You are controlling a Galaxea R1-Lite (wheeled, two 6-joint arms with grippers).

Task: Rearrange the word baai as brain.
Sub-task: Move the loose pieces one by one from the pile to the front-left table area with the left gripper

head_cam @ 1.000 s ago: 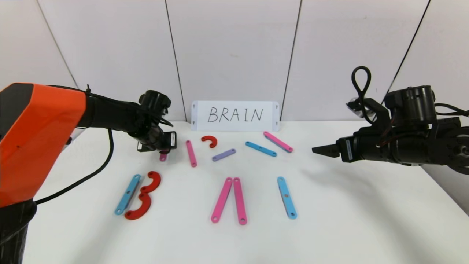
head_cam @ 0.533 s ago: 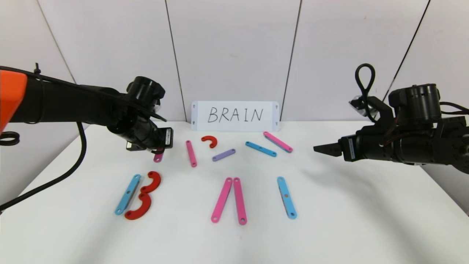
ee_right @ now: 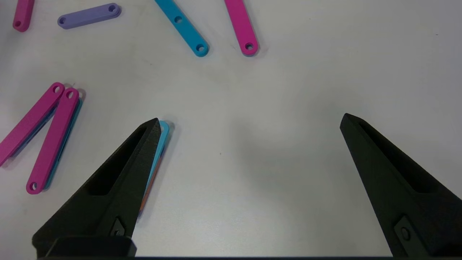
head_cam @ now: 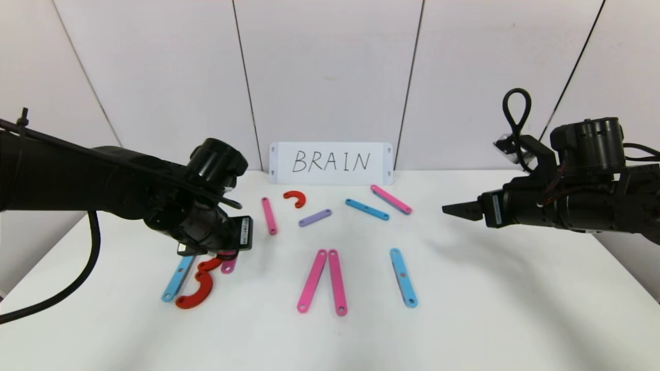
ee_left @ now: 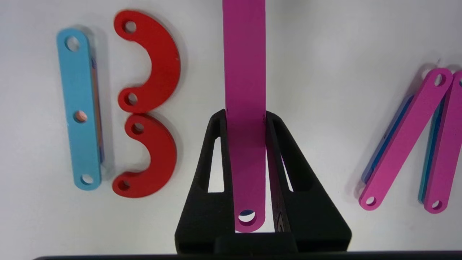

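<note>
I have the left claw [head_cam: 225,256] clamped on 1 pink bar [ee_left: 244,90], low and left of centre in the head view, just right of the B's red curves [head_cam: 201,281]. In the wrist view the bar's long axis runs parallel to the blue bar [ee_left: 79,108]. The bench [head_cam: 490,309] gap before the pink pair [head_cam: 322,281] lies further right. The right claw [head_cam: 454,209] hangs wide open, holding nothing, mid-right.

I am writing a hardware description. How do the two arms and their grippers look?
Both arms are black, the left one with an orange section, and have loose black cables. The left gripper and right gripper have black, wedge-shaped fingers with hollow slots. A white label sits on each wrist.
</note>
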